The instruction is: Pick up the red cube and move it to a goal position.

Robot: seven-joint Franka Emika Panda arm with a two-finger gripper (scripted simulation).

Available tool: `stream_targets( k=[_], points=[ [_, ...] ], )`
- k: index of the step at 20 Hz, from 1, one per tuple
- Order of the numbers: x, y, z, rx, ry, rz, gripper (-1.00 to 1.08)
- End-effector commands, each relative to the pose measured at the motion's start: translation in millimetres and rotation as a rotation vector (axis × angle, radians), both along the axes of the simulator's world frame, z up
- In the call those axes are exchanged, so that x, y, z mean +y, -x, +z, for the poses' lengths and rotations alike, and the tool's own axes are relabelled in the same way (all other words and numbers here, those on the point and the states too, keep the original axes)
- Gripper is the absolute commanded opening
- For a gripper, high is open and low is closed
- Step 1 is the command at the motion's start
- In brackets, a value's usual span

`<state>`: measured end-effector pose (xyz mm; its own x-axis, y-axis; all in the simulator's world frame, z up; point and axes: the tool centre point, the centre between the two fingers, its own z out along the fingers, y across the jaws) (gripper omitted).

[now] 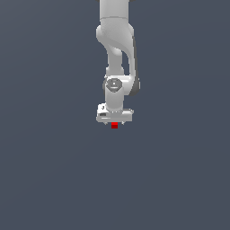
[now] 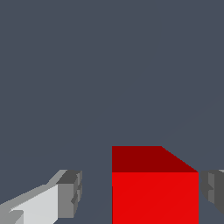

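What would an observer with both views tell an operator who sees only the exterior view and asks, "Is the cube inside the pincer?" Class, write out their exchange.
Observer: Yes. The wrist view shows the cube between the pincer's two fingers.
Operator: Is it centred?
Observer: No. It sits right beside one finger, with a clear gap to the other.
Operator: Is the pincer shut on it?
Observer: No, that gap shows the jaws stand open.

White, rounded arm (image 1: 117, 49) with a dark side strip and grey joint disc — its end effector (image 2: 141, 192) has white fingers tipped with grey pads (image 2: 70, 192).
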<state>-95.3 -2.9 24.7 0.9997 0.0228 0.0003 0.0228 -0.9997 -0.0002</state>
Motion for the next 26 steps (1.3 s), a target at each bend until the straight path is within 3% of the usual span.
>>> stream_targets(
  k=[1, 2, 3, 17, 26],
  points=[
    [-0.1, 2.1, -3.6, 0.0, 0.0, 0.001, 1.0],
    [-0.2, 2.3, -3.8, 0.0, 0.0, 0.001, 1.0],
    [-0.2, 2.3, -3.8, 0.0, 0.0, 0.001, -1.0],
    [-0.1, 0.8, 0.4, 0.0, 0.0, 0.001, -1.0],
    [1.1, -11.6, 39.1, 0.0, 0.0, 0.001, -1.0]
  ],
)
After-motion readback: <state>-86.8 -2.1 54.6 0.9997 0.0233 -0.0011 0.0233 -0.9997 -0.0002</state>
